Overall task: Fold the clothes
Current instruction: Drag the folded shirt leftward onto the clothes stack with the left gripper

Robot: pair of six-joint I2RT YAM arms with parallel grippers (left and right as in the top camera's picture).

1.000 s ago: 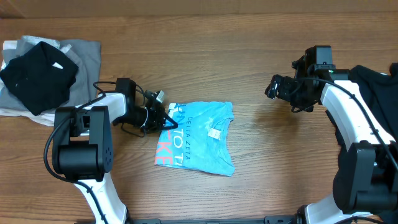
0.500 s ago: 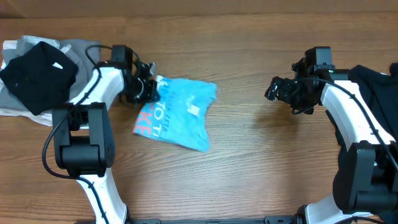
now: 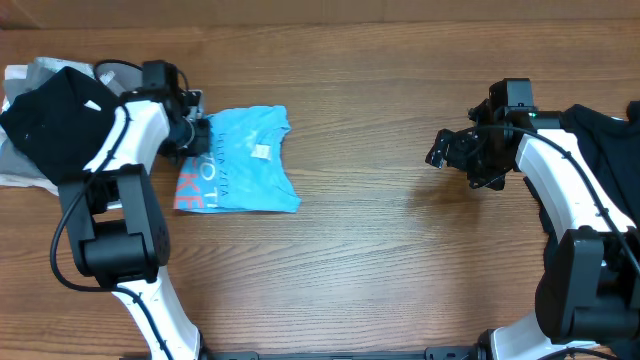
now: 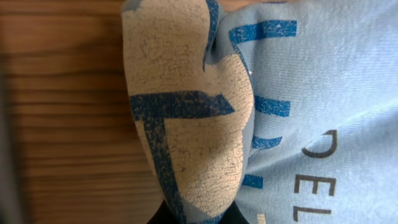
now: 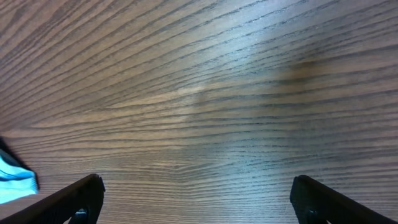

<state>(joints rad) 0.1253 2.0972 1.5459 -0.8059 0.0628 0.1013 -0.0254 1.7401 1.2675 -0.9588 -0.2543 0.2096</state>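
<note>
The left gripper (image 3: 199, 139) is clamped on the light blue T-shirt's (image 3: 245, 170) edge, and the shirt spreads away beyond its fingertips. The right gripper (image 3: 440, 149) hangs with jaws wide apart above the wooden table (image 5: 205, 93).

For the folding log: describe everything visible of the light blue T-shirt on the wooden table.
The light blue T-shirt, soft knit cloth, lies loosely folded on the wooden table, left of centre. Small dark print and a white label show on top, coral-red lettering along its lower left edge. The left gripper is shut on its bunched left edge, where cracked cream print shows close up.
</note>
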